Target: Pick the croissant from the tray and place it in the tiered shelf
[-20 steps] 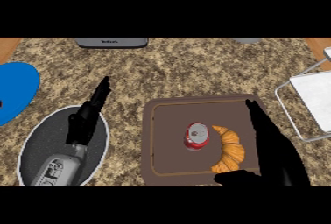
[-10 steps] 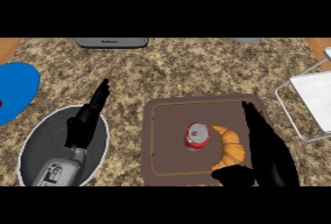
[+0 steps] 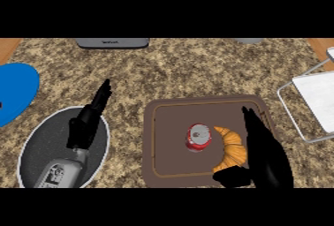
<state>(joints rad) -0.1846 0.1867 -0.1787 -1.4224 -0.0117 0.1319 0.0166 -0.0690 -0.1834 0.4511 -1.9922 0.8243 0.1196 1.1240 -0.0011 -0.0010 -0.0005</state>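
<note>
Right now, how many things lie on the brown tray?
2. The croissant lies at the tray's right, beside the right hand. A red can lies at the middle, just left of it. The hand may hide more.

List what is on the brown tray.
On the tray lie a croissant and a red can. The right hand covers the tray's right edge and the croissant's lower end.

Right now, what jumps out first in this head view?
The brown square tray at centre, holding a golden croissant beside a small red can. The black right hand stands along the croissant's right side, thumb curled under its near end. At left, the left hand rests open over a grey oval plate.
</note>
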